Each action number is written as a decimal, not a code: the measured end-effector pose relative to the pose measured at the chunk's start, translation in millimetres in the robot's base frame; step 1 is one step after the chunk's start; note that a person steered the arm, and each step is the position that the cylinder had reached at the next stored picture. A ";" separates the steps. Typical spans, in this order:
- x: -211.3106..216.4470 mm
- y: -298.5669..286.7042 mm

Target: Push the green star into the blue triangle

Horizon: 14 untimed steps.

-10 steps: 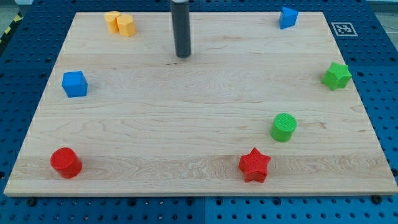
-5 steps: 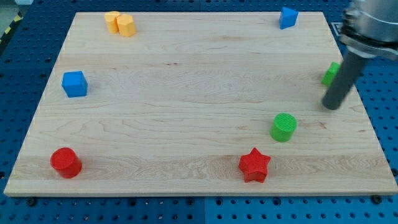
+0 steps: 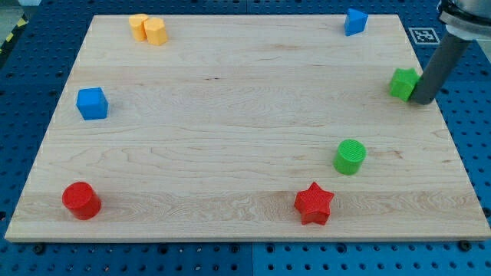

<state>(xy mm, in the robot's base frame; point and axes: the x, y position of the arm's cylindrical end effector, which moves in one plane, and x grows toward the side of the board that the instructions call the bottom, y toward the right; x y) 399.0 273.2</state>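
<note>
- My tip (image 3: 421,100) sits at the far right of the tabletop (image 3: 230,130), touching or just beside the right side of the green star (image 3: 403,83); the rod hides part of the star's right edge.
- No claw on this rig, just a straight rod, so there is nothing to spread or press together.
- Green star is near the right edge, about a third of the way in from the far side. The blue triangle (image 3: 355,21) sits far and to the left of it, close to the far edge, well apart from the star.
- Judgement: the step in hand is the push itself, with contact looking made or nearly made.
- To do it well, the push line should run from the star through the triangle, i.e. far-left. The tip looks a bit too much to the star's right; a straight push from here would likely send it mostly left and miss on the near side of the triangle.
- Better to get the tip onto the star's near-right corner, then drive slowly so the star doesn't rotate off the rod.
- Risk: star points give off-centre contact, so expect it to spin or slip sideways.
- The triangle is close to the far edge, so stop at contact to avoid shoving it off.
- Containers: none in view, nothing held in anything.
</note>
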 end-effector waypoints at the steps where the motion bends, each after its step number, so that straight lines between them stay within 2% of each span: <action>1: -11.3 0.4; 2: 29.5 0.4; 3: 33.0 -7.5; 5: -16.3 -10.5; 7: 10.5 -25.2; 9: -72.5 -22.9; 10: -63.0 -18.5; 11: -25.3 -23.7; 12: -55.8 -26.3; 13: -56.5 -26.3; 14: -10.2 -34.5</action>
<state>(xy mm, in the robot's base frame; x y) 388.9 238.7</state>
